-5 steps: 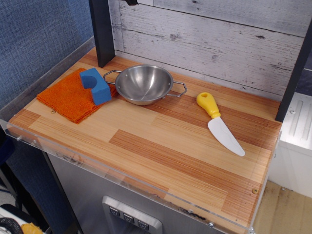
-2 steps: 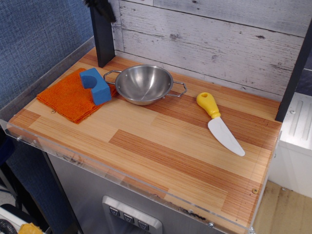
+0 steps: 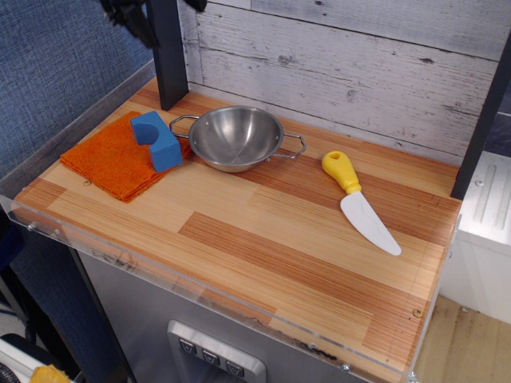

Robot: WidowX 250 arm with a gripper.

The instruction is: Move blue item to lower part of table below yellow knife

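looking over the table (image 3: pixel 263 255) first, i see its wood planks exactly as they lay a second ago: nothing on the surface has shifted. the orange cloth (image 3: pixel 108 163) sits at the far left corner, the steel bowl (image 3: pixel 236 137) just beside it toward the middle, and the yellow knife (image 3: pixel 359 199) lies well apart on the right, blade pointing toward the near edge. the blue item (image 3: pixel 156 140) rests on the cloth's right edge, close against the bowl's left handle, untouched. what has changed is my gripper (image 3: pixel 132 17): a second ago almost nothing of it showed at the top edge, and now a dark blurred mass has swung into the upper left corner, above and behind the block. i cannot tell how far its fingers are parted, though it carries nothing i can see. i judge this as the approach just beginning; the grasp and the carry to the open planks below the knife all remain.
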